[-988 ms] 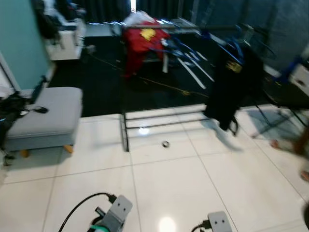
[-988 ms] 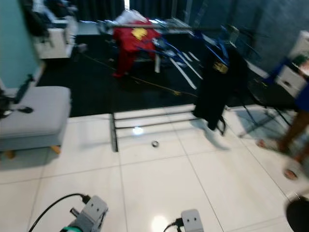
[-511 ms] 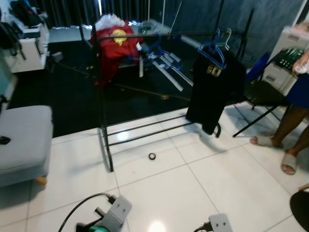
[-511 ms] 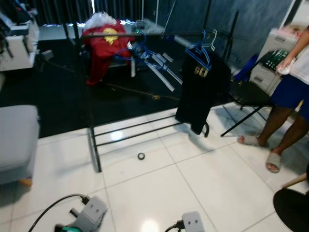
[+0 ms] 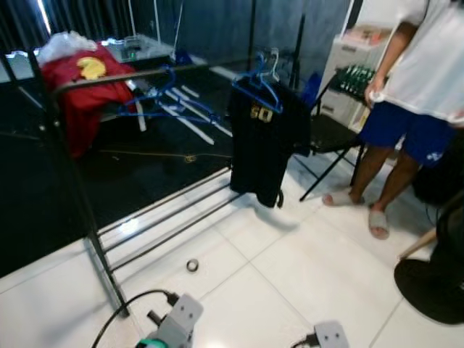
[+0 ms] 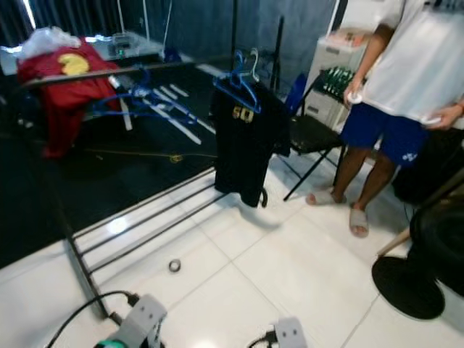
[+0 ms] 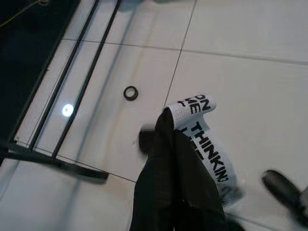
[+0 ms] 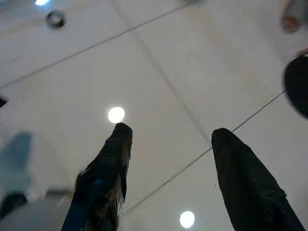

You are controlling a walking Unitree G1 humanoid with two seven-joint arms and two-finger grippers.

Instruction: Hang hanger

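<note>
1. My left gripper [image 7: 167, 120] has its two fingers pressed together, clamped on a white band [image 7: 204, 144] printed with black letters. The band loops over the fingertips. Whether a hanger is attached to that band I cannot tell.
2. My right gripper [image 8: 168, 137] has its fingers spread well apart with nothing between them, above bare white tile.
3. The hangers I can make out are all on the clothes rack [image 5: 109, 272] ahead. One blue hanger [image 5: 255, 81] sits at the right end of the rail [image 5: 145, 72], empty, in front of a black shirt [image 5: 262, 148] on a white hanger. More blue hangers [image 5: 156, 101] are bunched near the middle of the rail.
4. A red garment [image 5: 83, 90] lies behind the rail's left end. The stretch of rail between it and the black shirt is partly free.
5. The rack's low bars [image 5: 167, 221] run along the line where the white floor [image 5: 319, 268] meets the dark floor behind. Its near left leg stands close to my left side.
6. A small dark ring [image 5: 192, 265] lies on the tile just in front of the low bars, apart from them.
7. A person [image 5: 420, 87] stands to my right, beside a folding chair [image 5: 330, 134] that is just right of the black shirt.
8. A round black base [image 5: 431, 286] sits on the floor at the far right edge.
9. The open tile runs from my grippers straight to the shirt, between the rack leg and the person.
</note>
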